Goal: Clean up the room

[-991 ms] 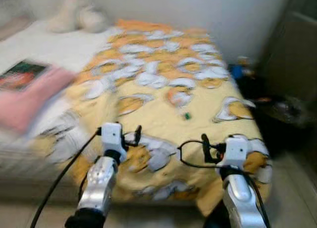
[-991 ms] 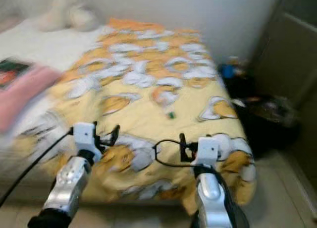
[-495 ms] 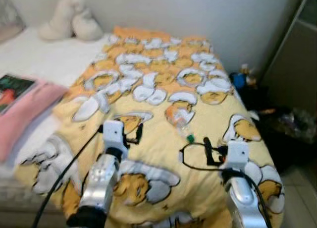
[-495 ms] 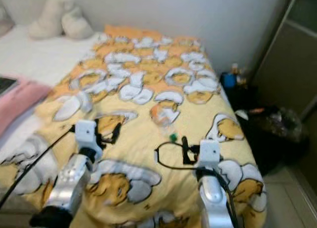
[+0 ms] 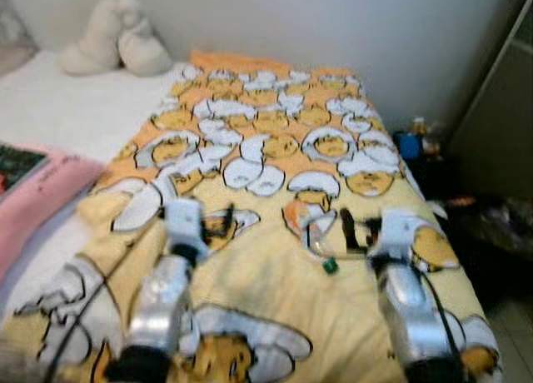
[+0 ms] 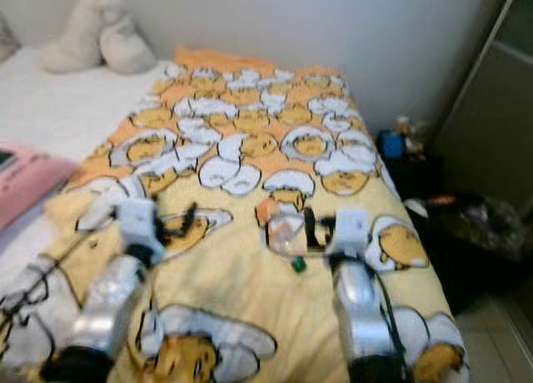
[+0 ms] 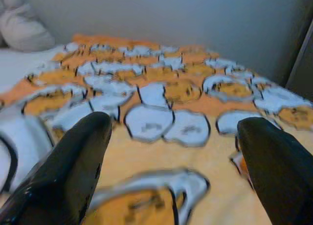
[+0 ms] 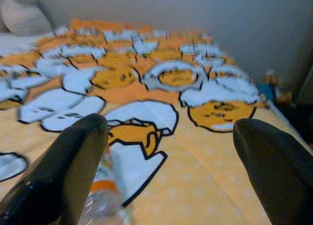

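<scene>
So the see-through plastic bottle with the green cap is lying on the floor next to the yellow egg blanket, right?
Not the floor. The clear plastic bottle with the green cap lies on top of the yellow egg-print blanket on the bed, just ahead of the right gripper. The right eye view shows it.

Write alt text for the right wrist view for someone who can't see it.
A clear plastic bottle with an orange label lies on a yellow quilt printed with cartoon eggs, next to one finger of the open right gripper. A pale wall rises behind the bed.
</scene>
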You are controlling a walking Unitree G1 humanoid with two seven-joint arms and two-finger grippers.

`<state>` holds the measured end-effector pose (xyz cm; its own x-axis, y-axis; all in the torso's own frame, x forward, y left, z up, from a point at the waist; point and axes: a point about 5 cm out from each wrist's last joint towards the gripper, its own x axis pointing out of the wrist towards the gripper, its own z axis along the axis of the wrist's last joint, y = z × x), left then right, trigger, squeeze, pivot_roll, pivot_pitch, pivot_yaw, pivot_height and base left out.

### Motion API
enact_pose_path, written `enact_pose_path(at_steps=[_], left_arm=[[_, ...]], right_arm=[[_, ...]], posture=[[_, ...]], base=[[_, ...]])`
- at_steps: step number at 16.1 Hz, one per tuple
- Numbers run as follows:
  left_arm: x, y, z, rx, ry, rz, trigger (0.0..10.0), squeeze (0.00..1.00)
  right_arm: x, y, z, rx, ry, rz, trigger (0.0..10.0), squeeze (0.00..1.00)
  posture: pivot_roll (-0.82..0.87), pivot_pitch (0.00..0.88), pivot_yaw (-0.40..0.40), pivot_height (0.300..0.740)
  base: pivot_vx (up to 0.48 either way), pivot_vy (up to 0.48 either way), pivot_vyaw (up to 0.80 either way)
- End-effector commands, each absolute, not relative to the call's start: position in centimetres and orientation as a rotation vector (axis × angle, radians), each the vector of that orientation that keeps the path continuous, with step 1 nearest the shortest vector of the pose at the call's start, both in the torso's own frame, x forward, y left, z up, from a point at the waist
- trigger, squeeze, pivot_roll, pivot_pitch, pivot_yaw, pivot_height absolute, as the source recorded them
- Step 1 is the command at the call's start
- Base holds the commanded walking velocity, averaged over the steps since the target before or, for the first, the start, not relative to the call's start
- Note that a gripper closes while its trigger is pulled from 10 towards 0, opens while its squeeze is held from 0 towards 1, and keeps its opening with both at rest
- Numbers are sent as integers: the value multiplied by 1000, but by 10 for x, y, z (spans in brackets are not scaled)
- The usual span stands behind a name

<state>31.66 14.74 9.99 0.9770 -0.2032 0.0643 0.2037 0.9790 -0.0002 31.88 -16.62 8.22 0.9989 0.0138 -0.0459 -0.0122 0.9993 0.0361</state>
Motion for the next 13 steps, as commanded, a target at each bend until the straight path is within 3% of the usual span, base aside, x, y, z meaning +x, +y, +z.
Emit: enact_pose_path(at_steps=[1,3,5,7,9,13], left_arm=[[315,141,106,-15,-76,-241,10000,0],[313,148,115,-2,-75,-300,10000,0],[297,152,134,21,-94,-477,10000,0],[271,139,152,65,-37,-775,10000,0],[246,122,172,63,-31,-922,10000,0],[230,120,182,43,12,-921,10000,0]], right_arm=[[320,-176,69,54,132,-12,10000,0],[329,-169,60,64,224,0,10000,0],[335,-157,54,45,275,32,10000,0],[341,-148,54,38,304,48,10000,0],[344,-143,54,-3,319,62,10000,0],[346,-147,52,-22,367,38,10000,0]], posture=[[158,0,1,740],[218,22,14,740],[275,83,26,740],[332,149,34,740],[366,226,49,740],[369,286,51,740]], base=[[0,0,0],[0,0,0],[0,0,0],[0,0,0],[0,0,0],[0,0,0]])
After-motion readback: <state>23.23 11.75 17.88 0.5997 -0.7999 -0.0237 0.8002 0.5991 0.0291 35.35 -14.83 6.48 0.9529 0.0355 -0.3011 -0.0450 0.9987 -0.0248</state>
